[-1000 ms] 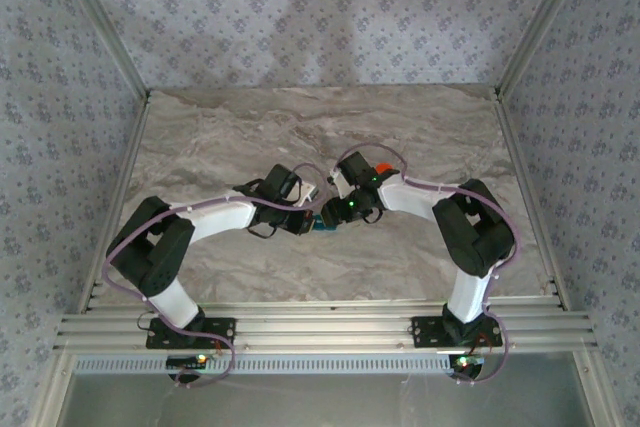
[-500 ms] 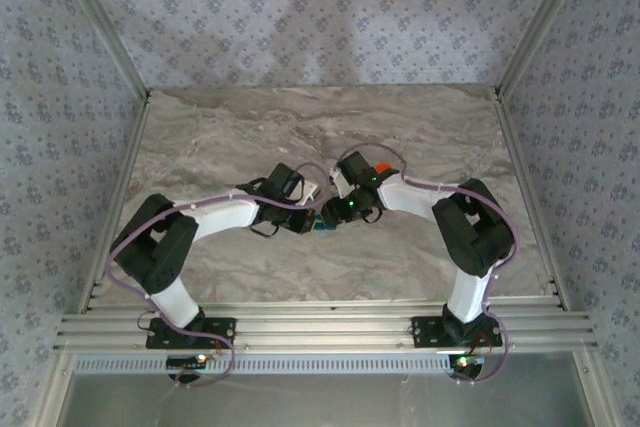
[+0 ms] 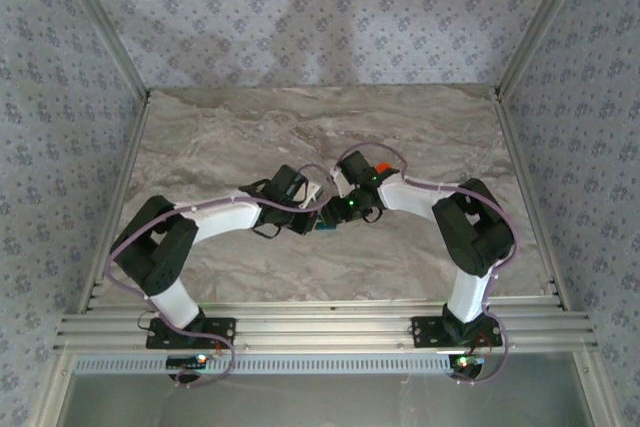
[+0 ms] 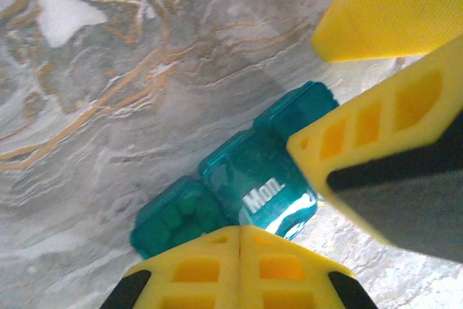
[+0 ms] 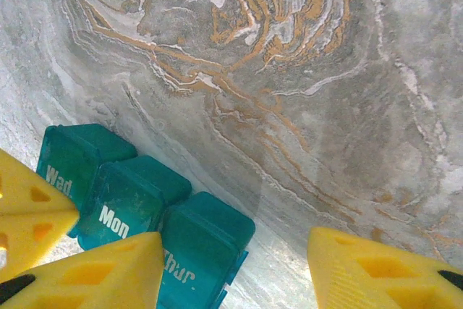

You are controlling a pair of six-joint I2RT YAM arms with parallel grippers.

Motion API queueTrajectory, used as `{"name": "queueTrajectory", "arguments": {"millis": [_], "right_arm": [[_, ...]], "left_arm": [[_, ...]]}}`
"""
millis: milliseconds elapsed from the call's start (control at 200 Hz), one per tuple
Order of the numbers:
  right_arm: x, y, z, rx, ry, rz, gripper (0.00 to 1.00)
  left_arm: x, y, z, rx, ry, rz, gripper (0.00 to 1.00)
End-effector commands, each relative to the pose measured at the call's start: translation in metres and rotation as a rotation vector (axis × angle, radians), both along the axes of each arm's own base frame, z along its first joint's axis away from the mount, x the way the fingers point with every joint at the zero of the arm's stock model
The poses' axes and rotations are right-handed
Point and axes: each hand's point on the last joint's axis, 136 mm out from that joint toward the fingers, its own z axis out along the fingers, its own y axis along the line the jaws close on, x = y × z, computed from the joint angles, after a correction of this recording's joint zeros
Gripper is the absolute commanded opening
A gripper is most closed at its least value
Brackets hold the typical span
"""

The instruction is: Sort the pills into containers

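Note:
The containers (image 4: pixel 264 179) are a teal strip of three lidded compartments lying on the marble table, with lids marked Wed, Mon and Thur (image 5: pixel 130 204). Rounded shapes show through the end lid (image 4: pixel 173 216); I cannot tell if they are pills. My left gripper (image 4: pixel 239 231) is shut, its joined tips at the strip's near edge over the Mon lid. My right gripper (image 5: pixel 235 273) is open, one finger (image 5: pixel 94 273) over the Mon and Thur lids, the other (image 5: pixel 376 265) apart above bare table. In the top view both grippers (image 3: pixel 305 215) (image 3: pixel 337 210) meet over the strip (image 3: pixel 325 228).
An orange bottle (image 3: pixel 378 169) lies just behind the right wrist. The small white thing (image 3: pixel 312 190) beside the left wrist is part of the gripper. Patterned walls and metal posts enclose the marble table (image 3: pixel 220 137), with a rail along the near edge.
The left arm has edged a little to the right, closer over the teal strip. The right arm has hardly moved.

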Motion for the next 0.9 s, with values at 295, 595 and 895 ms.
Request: {"name": "queueTrajectory", "arguments": {"millis": [295,595,895], "right_arm": [[0.036,0.002,0.091,0.137,-0.132,-0.113,0.76],[0.062,-0.070,0.234,0.251,-0.486,-0.340,1.00],[0.069,-0.249,0.231,0.051,-0.776,-0.948,1.00]], "left_arm": [[0.046,0.035,0.132,-0.120,-0.458,0.234,0.46],[0.056,0.131,0.238,-0.128,-0.813,0.477,0.99],[0.050,0.229,0.239,0.024,-1.065,0.657,0.99]]}}
